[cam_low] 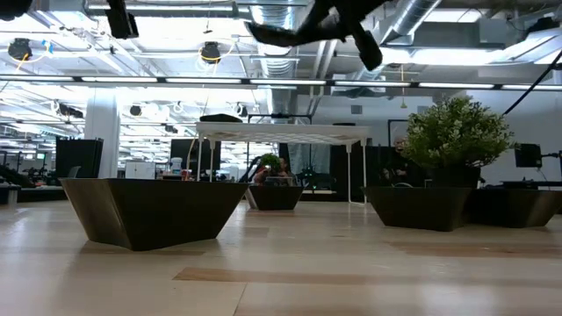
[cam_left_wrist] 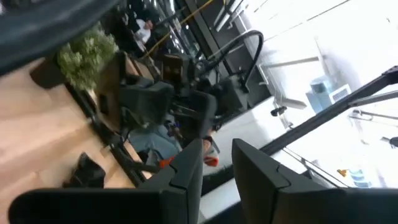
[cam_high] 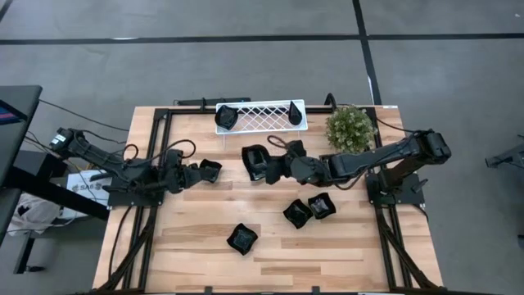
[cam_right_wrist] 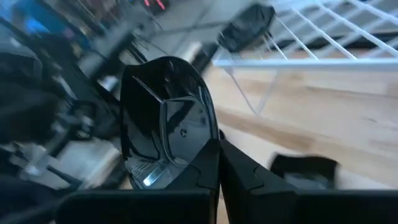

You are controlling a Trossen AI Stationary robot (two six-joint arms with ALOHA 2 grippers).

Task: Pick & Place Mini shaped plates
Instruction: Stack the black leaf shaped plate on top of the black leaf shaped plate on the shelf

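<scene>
My right gripper [cam_right_wrist: 217, 163] is shut on a glossy black squarish mini plate [cam_right_wrist: 163, 118], held high above mid-table [cam_high: 256, 160] [cam_low: 272, 35]. My left gripper [cam_left_wrist: 217, 163] hangs level at the table's left, open, with nothing between its fingers. One mini plate [cam_high: 210, 170] lies on the wood just past its fingertips. Three more mini plates rest on their bases near the front [cam_high: 241, 238] [cam_high: 296, 213] [cam_high: 321, 205]. Another [cam_right_wrist: 305, 169] lies on the table below the held one. Two mini plates [cam_high: 225, 117] [cam_high: 295, 112] sit in the white lattice tray [cam_high: 262, 105]. My right gripper pinches the plate's rim [cam_right_wrist: 210, 144] at one end between its two shut fingers. The fingers come from the table's right, slanting a little downward. The plate is lifted clear of the table and sticks out beyond the fingertips, its hollow turned toward the wrist camera.
The lattice tray stands on thin legs at the far edge. A green bushy plant [cam_high: 350, 129] in a dark pot stands to its right. Black frame rails run along both table sides [cam_high: 151, 164]. Bare wood lies at the near left [cam_high: 180, 246].
</scene>
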